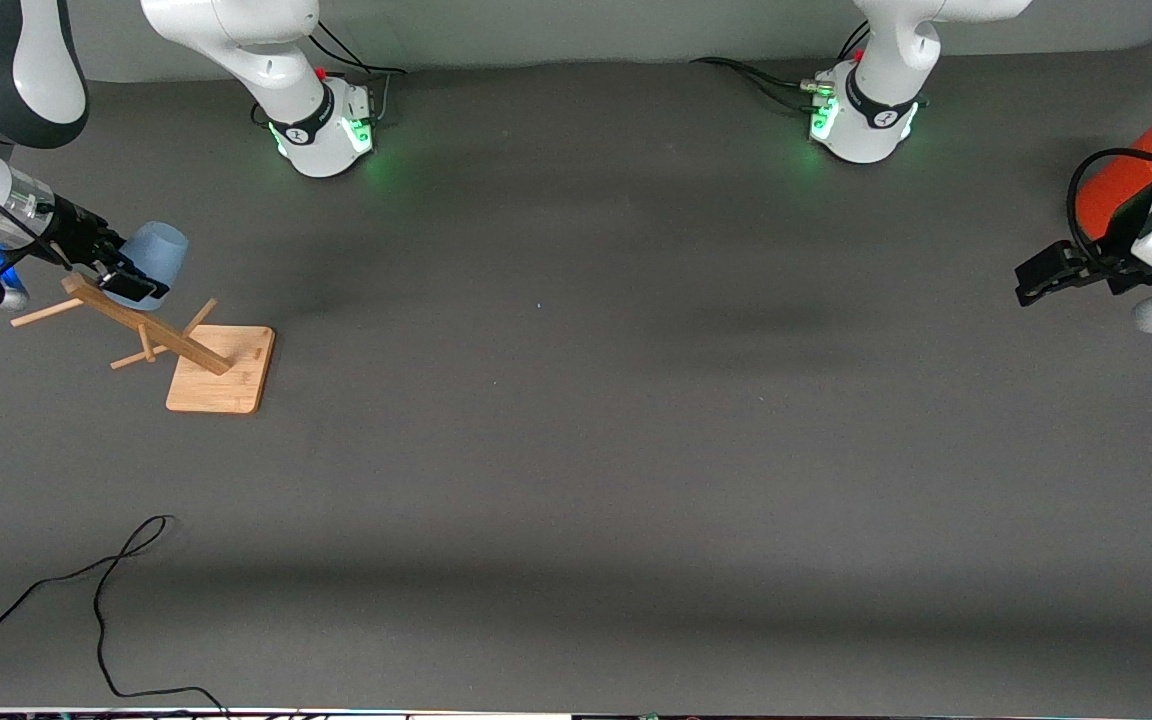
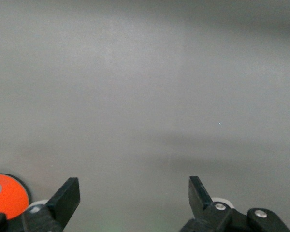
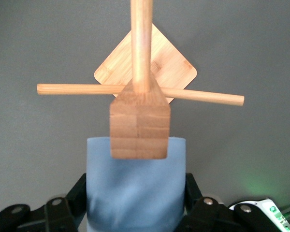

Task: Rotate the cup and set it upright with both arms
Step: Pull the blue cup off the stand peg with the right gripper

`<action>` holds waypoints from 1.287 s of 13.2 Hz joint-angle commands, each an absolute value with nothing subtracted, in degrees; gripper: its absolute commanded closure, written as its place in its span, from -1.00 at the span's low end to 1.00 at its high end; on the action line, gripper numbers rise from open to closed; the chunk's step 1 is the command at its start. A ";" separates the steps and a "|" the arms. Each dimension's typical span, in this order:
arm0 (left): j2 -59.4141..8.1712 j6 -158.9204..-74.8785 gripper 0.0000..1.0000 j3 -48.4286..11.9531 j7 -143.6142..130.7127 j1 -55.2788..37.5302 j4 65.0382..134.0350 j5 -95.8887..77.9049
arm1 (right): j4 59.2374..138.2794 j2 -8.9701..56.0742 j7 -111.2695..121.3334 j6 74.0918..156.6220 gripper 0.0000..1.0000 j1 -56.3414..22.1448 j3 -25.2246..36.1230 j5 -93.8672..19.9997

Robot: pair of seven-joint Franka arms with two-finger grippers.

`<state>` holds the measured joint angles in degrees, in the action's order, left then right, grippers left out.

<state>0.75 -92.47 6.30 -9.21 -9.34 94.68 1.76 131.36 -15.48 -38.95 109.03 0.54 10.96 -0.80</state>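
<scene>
The pale blue cup [image 1: 158,255] is up beside the top end of a wooden rack's post [image 1: 146,325], at the right arm's end of the table. My right gripper [image 1: 131,280] is shut on it, one finger pressed on each side of the cup [image 3: 135,193]. The post's square top [image 3: 139,130] covers part of the cup in the right wrist view. What carries the cup on the rack is hidden. My left gripper [image 1: 1036,280] waits open with nothing between its fingers [image 2: 134,191], above the table at the left arm's end.
The rack stands on a square wooden base [image 1: 221,370] with thin pegs sticking out sideways. An orange cylinder [image 1: 1121,180] lies close by the left arm's wrist. A black cable [image 1: 106,600] trails on the table near the front camera.
</scene>
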 commanded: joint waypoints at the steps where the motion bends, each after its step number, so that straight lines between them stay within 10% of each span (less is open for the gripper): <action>1: 0.26 -90.53 -1.00 6.24 -8.97 -9.23 93.52 2.46 | 131.66 -16.17 -38.67 109.25 0.46 0.18 11.34 0.09; 11: -0.18 -90.97 -1.00 6.24 -8.96 -9.32 93.16 2.46 | 127.97 -27.41 -47.52 95.02 0.46 -0.70 6.43 -0.87; 17: -0.18 -91.14 -1.00 6.15 -9.05 -9.49 93.16 2.46 | 124.91 -28.75 -82.37 94.92 0.46 -24.83 5.27 -4.38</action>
<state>0.41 -91.87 6.28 -9.21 -9.31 94.64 1.77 127.42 -29.82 -71.80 94.72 -17.92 4.86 -2.93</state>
